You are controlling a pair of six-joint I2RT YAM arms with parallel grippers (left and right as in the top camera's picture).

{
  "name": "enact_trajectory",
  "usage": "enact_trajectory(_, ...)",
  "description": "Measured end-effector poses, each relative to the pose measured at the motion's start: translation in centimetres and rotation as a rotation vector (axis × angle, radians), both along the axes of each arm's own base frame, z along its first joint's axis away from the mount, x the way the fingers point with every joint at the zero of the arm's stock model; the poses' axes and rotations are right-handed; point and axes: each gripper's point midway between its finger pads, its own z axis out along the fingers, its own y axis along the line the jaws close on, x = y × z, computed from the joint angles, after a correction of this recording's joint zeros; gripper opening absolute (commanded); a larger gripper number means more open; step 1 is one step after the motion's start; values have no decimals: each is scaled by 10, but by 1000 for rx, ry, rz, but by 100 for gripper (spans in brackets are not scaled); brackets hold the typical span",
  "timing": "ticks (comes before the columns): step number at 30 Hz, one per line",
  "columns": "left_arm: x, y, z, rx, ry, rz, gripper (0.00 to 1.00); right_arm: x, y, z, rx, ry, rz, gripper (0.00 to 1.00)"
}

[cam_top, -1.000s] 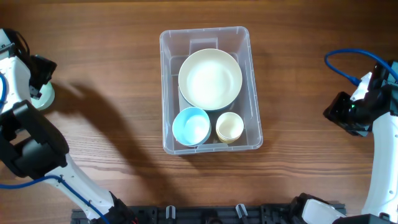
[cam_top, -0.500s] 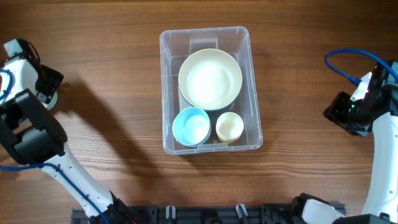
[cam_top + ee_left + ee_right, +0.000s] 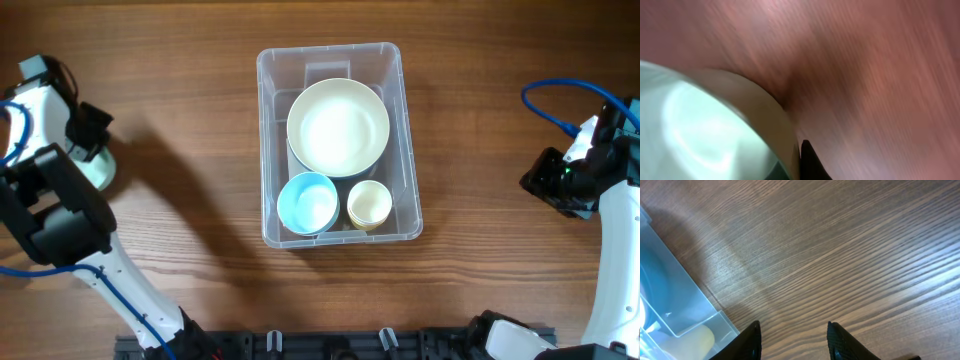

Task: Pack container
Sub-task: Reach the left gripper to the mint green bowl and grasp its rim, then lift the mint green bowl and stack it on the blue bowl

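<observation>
The clear plastic container stands mid-table and holds a large cream bowl, a light blue bowl and a small cream cup. At the far left, my left gripper is shut on the rim of a pale green bowl. The left wrist view is blurred. It shows that bowl close up, with its wall pinched in my left gripper. My right gripper hangs open over bare wood, right of the container's corner.
My right arm and its blue cable are at the table's right edge. My left arm's links cover the table's left front. Bare wood lies between each arm and the container.
My left gripper has closed on the pale green bowl's rim and shifted it a little right and toward the front. The right arm has not moved.
</observation>
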Motion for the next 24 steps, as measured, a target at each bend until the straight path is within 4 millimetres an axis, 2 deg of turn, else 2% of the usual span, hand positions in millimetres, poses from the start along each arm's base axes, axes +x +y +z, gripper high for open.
enact_trajectory(2,4,-25,14,-22,-9,-48,4,0,0,0,-1,0,3,43)
enact_trajectory(4,8,-51,39,-24,-33,-104,4,0,0,0,-1,0,3,43)
enact_trajectory(5,10,-67,58,-19,-58,-137,4,0,0,0,0,-1,3,43)
enact_trajectory(7,17,-104,108,4,-157,-225,4,0,0,0,0,0,3,43)
enact_trajectory(9,15,-147,157,25,-258,-319,4,0,0,0,0,0,3,43)
enact_trajectory(11,8,-191,197,36,-352,-421,4,0,0,0,0,0,3,43)
enact_trajectory(12,-2,-226,221,32,-409,-505,4,0,0,0,0,0,3,43)
enact_trajectory(14,-24,-282,250,5,-482,-649,4,0,0,0,0,0,3,43)
enact_trajectory(16,-45,-324,259,-23,-496,-759,4,0,0,0,0,1,3,43)
enact_trajectory(17,-59,-353,260,-49,-493,-838,4,0,0,0,0,0,3,43)
enact_trajectory(19,-85,-393,254,-88,-458,-954,4,0,0,0,0,0,3,43)
enact_trajectory(22,-117,-429,243,-122,-390,-1064,4,0,1,0,5,-1,4,43)
enact_trajectory(24,-131,-439,232,-127,-334,-1096,4,0,1,0,7,-2,5,43)
